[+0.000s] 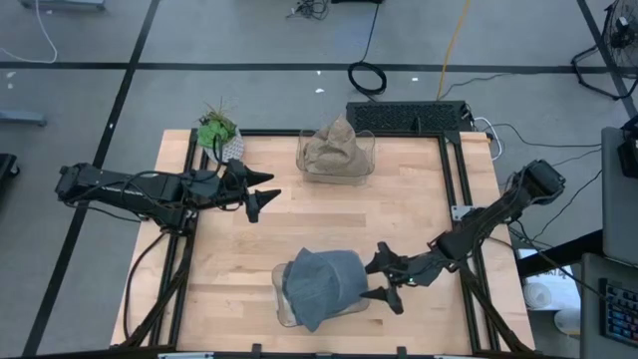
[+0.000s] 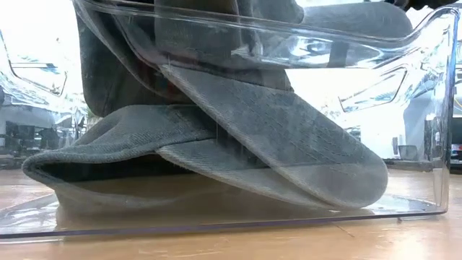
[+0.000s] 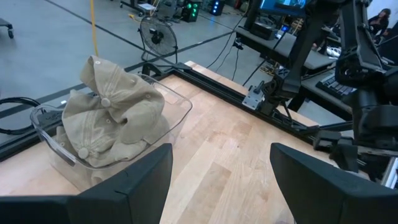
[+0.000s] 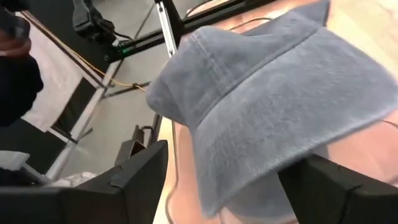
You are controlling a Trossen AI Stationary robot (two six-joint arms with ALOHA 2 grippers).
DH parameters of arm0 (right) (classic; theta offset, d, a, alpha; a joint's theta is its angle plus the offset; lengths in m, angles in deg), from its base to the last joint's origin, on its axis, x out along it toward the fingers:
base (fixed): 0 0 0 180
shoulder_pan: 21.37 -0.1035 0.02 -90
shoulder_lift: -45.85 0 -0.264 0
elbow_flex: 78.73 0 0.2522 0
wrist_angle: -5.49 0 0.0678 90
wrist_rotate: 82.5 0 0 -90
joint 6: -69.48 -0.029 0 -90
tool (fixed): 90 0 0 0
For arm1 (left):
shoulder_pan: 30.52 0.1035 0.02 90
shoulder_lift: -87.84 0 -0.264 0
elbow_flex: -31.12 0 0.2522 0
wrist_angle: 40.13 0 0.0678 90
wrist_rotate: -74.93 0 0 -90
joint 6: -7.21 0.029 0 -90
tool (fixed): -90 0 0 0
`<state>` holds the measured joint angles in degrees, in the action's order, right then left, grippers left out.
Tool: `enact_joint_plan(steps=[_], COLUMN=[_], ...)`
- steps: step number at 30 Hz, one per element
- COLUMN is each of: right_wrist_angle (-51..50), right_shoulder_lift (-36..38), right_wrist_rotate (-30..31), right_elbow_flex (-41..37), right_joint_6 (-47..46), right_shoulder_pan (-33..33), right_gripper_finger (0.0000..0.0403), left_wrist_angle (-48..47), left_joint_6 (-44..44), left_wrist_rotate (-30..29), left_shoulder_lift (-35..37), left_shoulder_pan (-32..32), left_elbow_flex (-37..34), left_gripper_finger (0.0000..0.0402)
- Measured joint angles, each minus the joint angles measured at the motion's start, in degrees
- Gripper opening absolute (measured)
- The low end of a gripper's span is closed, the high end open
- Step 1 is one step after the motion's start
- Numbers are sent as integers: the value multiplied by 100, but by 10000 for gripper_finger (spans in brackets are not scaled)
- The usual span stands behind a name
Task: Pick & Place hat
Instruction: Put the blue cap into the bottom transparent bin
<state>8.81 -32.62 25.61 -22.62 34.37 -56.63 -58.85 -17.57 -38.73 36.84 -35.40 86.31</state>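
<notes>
A grey denim hat (image 1: 324,284) sits in a clear plastic bin (image 1: 282,304) near the table's near edge. In the low view the grey hat (image 2: 238,137) is crumpled, and its brim rests on the floor of the bin (image 2: 437,108). My right gripper (image 1: 383,279) is open just right of the hat, with a finger on either side of the hat's right edge. In the right wrist view the hat (image 4: 267,93) fills the space ahead of the right gripper (image 4: 233,186). My left gripper (image 1: 261,193) is open, hovering over the table's left-middle.
A tan hat (image 1: 337,148) is heaped in a second clear bin (image 1: 367,160) at the far edge; the left wrist view shows the tan hat (image 3: 112,112) ahead of the left gripper (image 3: 221,180). A small potted plant (image 1: 217,130) stands at the far left corner. Bare wood (image 1: 359,219) lies between the bins.
</notes>
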Motion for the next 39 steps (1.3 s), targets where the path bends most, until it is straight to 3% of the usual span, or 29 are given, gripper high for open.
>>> enact_joint_plan(steps=[5, 10, 20, 25, 29, 32, 39], right_wrist_angle=[-693, -968, -81, -1050, -2588, -3606, -3823], right_shoulder_lift=[437, 787, 1230, 1122, 815, 426, -679], right_wrist_rotate=[40, 459, 415, 240, 271, 205, -950], right_elbow_flex=[0, 0, 27, 802, 1721, 2224, 2334], right_joint_6=[24, 389, 2280, 3195, 3743, 3608, 3374], right_shoulder_pan=[66, 98, 320, 341, 399, 643, 1014], right_gripper_finger=[277, 276, 270, 199, 104, 26, 1], left_wrist_angle=[-1, -1, 1, -1, -1, -3, -3], left_joint_6=[-20, -42, 2, -17, -44, -88, -101], left_wrist_rotate=[0, 0, -2, 0, -6, -41, -42], left_shoulder_lift=[0, 0, 0, 0, 0, 0, 0], left_shoulder_pan=[0, -1, -2, 0, 0, 0, 0], left_elbow_flex=[0, 0, 0, 0, 0, 0, 0], left_gripper_finger=[280, 280, 280, 280, 280, 280, 280])
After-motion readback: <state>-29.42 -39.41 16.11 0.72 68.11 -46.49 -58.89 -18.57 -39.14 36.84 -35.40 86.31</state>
